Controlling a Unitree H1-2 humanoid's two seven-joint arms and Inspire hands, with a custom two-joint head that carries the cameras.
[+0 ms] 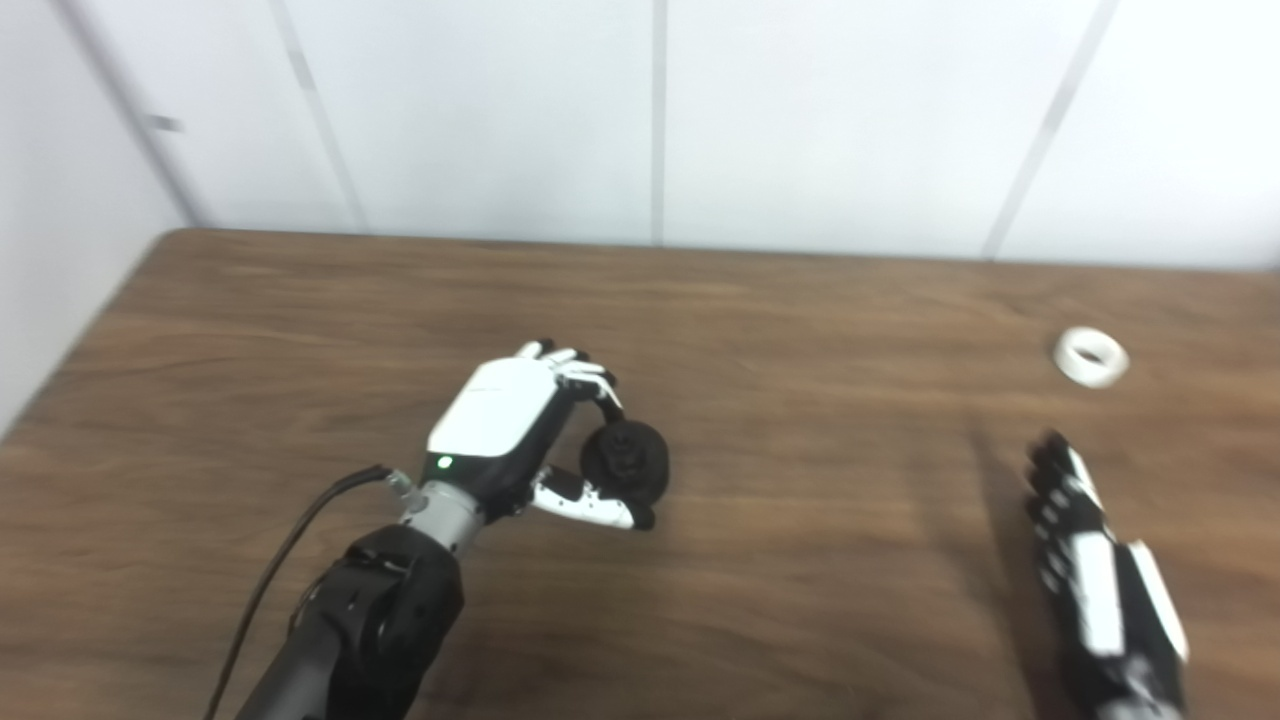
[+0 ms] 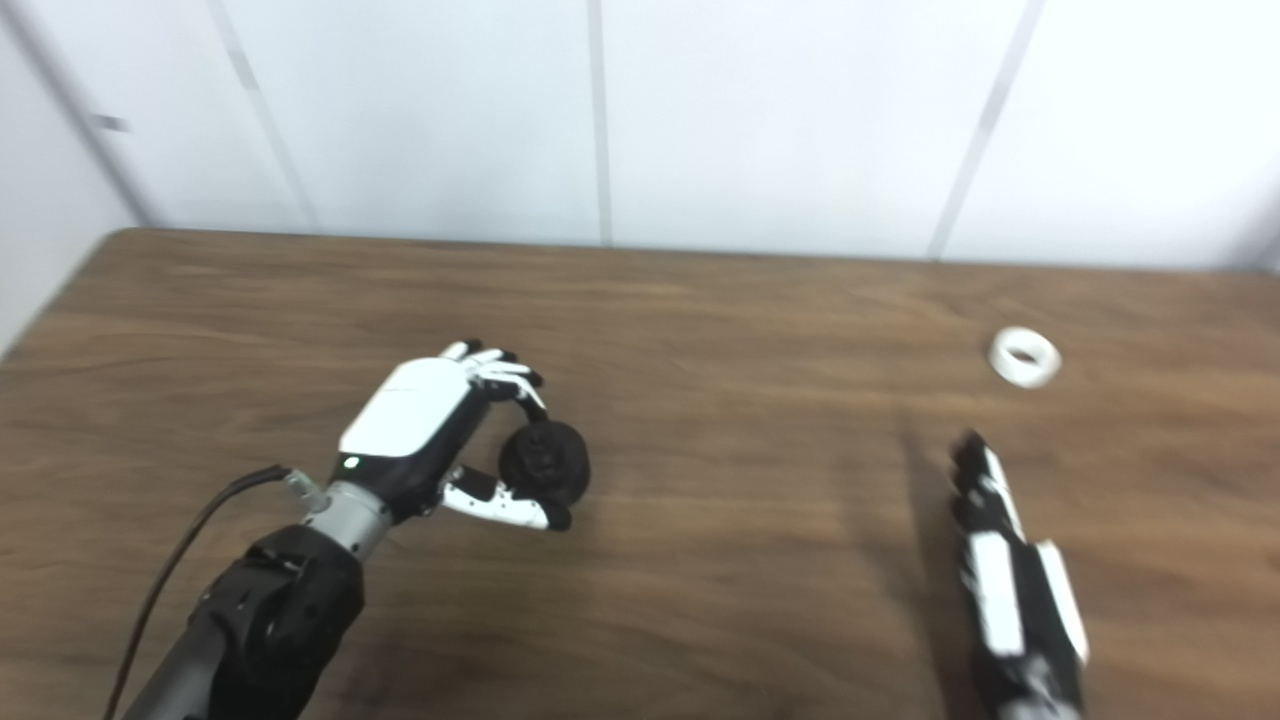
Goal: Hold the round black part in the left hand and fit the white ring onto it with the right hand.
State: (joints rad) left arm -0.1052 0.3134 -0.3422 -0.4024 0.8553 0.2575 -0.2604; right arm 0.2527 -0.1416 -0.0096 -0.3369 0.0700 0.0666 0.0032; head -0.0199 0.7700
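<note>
- Left eye view: your left hand (image 1: 520, 430) already has the round black part (image 1: 625, 462). The fingers curl over its top and the thumb runs beneath it, pinching it, near the middle of the desk (image 1: 300, 330) and a little toward the left edge.
- It looks as if the part is lifted or just resting on the wood; you cannot tell which from here.
- The white ring (image 1: 1091, 357) lies flat on the desk toward the far right corner, touched by nothing.
- Your right hand (image 1: 1085, 560) sits near the right end of the front edge, edge-on, fingers stretched straight toward the far edge and holding nothing. It is blurred, so how far the fingers are spread is hard to read.
- Right eye view: the same layout. The left hand (image 2: 430, 430) wraps the black part (image 2: 544, 462), with the forearm rising from the front left corner.
- The ring (image 2: 1025, 357) lies well apart from the right hand (image 2: 1005, 570), beyond its fingertips and a little to their right.
- Judging by this, the holding step is done and fetching the ring is the step in hand.
- Next you need to carry the right hand toward the far edge, come down over the ring and pinch its rim; it lies low and flat, so a shallow grip may slip.
</note>
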